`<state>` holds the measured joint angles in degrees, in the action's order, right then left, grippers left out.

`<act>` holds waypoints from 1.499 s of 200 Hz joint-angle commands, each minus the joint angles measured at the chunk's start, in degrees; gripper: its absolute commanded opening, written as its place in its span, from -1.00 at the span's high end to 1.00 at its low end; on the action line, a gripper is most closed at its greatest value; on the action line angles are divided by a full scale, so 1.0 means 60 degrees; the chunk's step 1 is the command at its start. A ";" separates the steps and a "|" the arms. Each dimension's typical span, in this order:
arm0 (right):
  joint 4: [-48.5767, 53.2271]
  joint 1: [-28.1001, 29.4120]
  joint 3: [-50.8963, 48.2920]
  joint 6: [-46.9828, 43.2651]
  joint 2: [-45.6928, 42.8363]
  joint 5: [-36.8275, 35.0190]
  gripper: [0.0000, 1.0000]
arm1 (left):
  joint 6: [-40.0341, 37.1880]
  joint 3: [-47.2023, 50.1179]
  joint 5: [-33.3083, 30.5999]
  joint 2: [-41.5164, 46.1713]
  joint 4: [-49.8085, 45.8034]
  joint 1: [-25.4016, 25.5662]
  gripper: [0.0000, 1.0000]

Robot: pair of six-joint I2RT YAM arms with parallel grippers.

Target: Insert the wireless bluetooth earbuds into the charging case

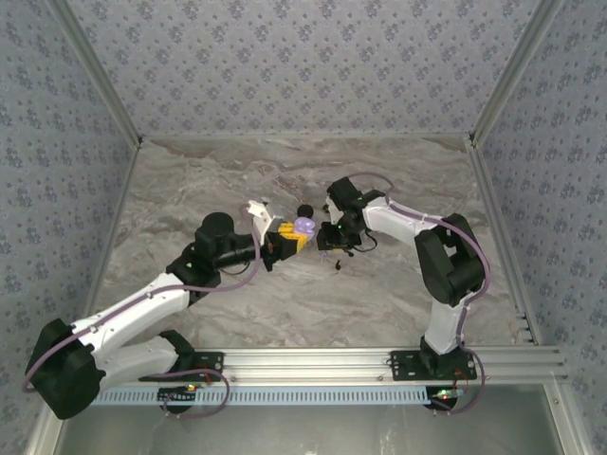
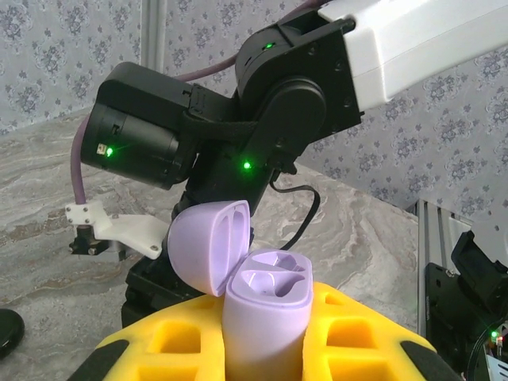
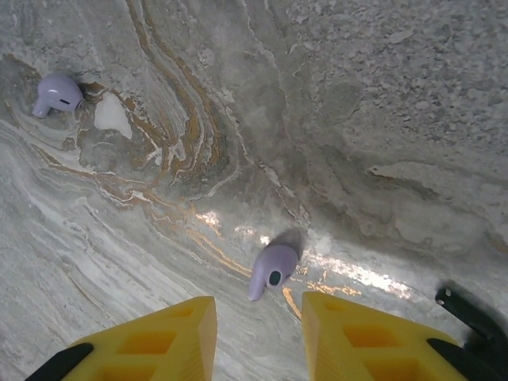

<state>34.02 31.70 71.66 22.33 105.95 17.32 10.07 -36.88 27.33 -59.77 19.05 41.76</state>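
Lilac charging case up off the table, lid hinged back, both wells bare. The left gripper has it clamped between its yellow fingers, mouth upward. So the case is presented, and picking the first bud is the step in hand, as I read it.

Down over the marble table, the right gripper hangs with its fingers spread apart. One lilac earbud lies just beyond the gap, stem angled back toward the fingers. The second earbud lies well apart, up in the far corner of that view.

Next move, I'd say: ease forward and down, straddle the near bud, close gently. It's small and smooth and likely to skate or twist on polished stone. Then it needs carrying over to an open well.

The right wrist camera gives the buds. The left wrist camera gives the empty wells, with the right arm's dark wrist looming close behind the case. From above, case and both grippers nearly meet mid-table, but the buds are too small there for me to pick out with confidence.
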 commanded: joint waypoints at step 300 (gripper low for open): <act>0.1299 0.0722 0.1392 0.0505 0.1579 -0.1650 0.63 | -0.0074 0.0142 -0.0519 0.0215 -0.0097 -0.0020 0.74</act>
<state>41.67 36.05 80.51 24.25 115.20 7.51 10.07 -36.14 25.98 -59.22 18.87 41.76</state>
